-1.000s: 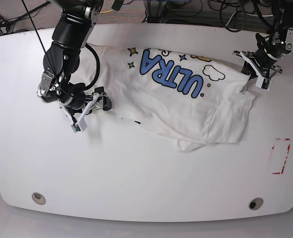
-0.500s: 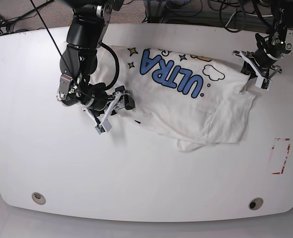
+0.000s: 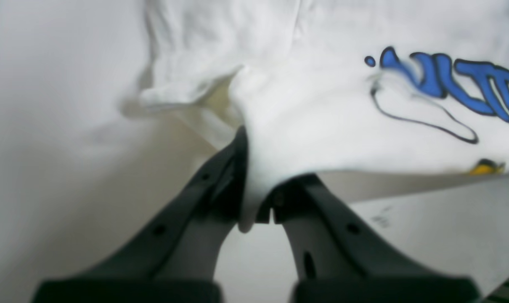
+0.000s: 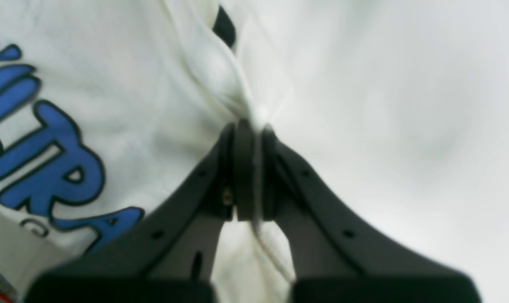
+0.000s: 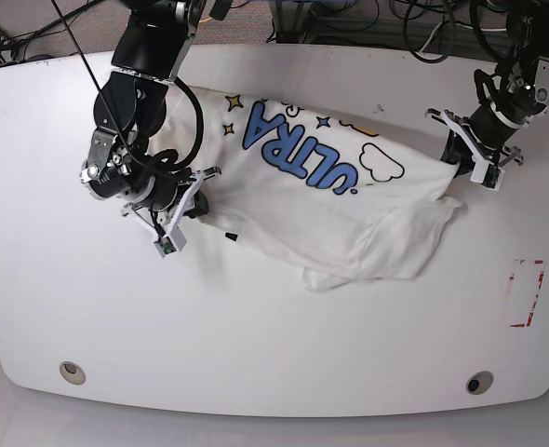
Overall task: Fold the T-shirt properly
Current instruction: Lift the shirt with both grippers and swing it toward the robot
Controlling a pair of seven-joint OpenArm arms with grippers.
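White T-shirt point(image 5: 321, 209) lies crumpled across upper middle of white bench point(image 5: 274, 345), blue "ULTRA" print face up, loose folds bunched at near edge. Left gripper point(image 3: 256, 210) jaws clamped on pinch of cloth at shirt's end, by cloud print. Right gripper point(image 4: 248, 168) jaws closed tight on fabric fold at opposite end. Red-outlined rectangle point(image 5: 526, 293) marked on bench, well apart from shirt.

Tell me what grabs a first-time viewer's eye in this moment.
The white T-shirt with its big blue lettering lies rumpled across the middle of the white table, stretched between the two arms. The right tool is shut on a bunched edge of the cloth at the base view's left, and the left tool pinches a fold at that view's right.
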